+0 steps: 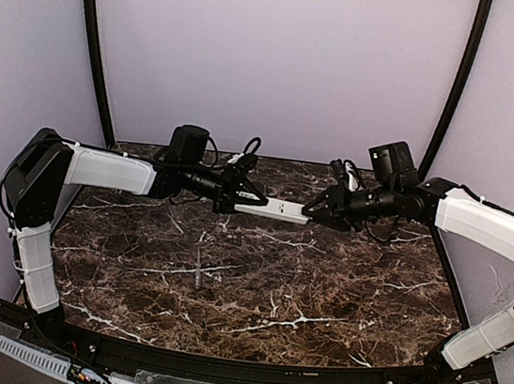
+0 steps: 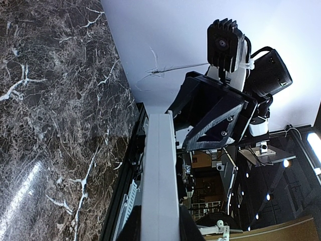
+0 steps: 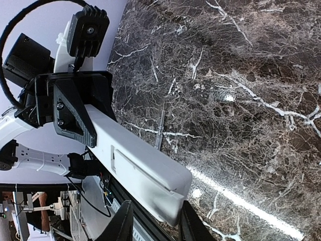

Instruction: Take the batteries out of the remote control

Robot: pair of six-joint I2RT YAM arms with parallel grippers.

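- Reaching in from the left edge of the top view, the left arm rises from its base at the lower left, bends at a dark elbow, and runs its white forearm level toward the centre.
- The left gripper points right. Its jaws are drawn in narrow on the remote control, and its wrist view shows dark fingers pressed to both long sides of the white body at the bottom of the frame.
- The right arm mirrors it: it climbs from the lower right corner, folds at the right edge, and its forearm slopes in toward the centre.
- The right gripper points left at the remote's other end. Its fingers flank that rounded end, but I cannot tell whether they pinch it or stand slightly off.
- The remote control hangs level between the two grippers, just above centre in the top view and clear of the dark marble table.
- The right wrist view shows a rectangular panel outlined on the remote's face.
- A thin grey stick lies on the table below the remote, left of centre and apart from both grippers.
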